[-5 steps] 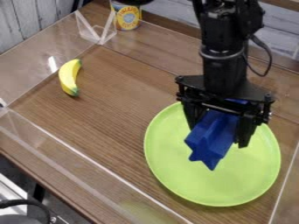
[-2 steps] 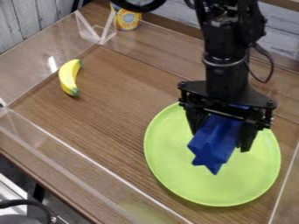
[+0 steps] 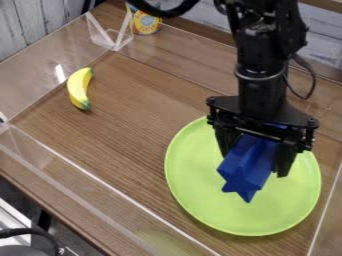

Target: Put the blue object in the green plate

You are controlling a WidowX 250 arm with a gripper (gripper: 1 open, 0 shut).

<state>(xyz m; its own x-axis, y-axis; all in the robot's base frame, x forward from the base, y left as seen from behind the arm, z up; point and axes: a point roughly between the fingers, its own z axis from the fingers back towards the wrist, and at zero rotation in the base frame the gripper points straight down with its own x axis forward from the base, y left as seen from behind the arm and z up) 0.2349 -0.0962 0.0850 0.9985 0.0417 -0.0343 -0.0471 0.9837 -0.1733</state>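
The blue object (image 3: 247, 168) hangs tilted, its upper end between the fingers of my gripper (image 3: 261, 143), its lower end low over or touching the green plate (image 3: 201, 195). The gripper is shut on the block, directly above the middle of the plate at the right of the wooden table. The black arm rises behind it and hides the far part of the plate.
A yellow banana (image 3: 80, 87) lies at the left on the table. A clear plastic wall (image 3: 40, 160) runs along the left and front edges. A yellow cup (image 3: 144, 19) and a clear stand (image 3: 110, 35) sit at the back.
The gripper and the blue block have shifted slightly right and down over the plate. The banana has not moved.
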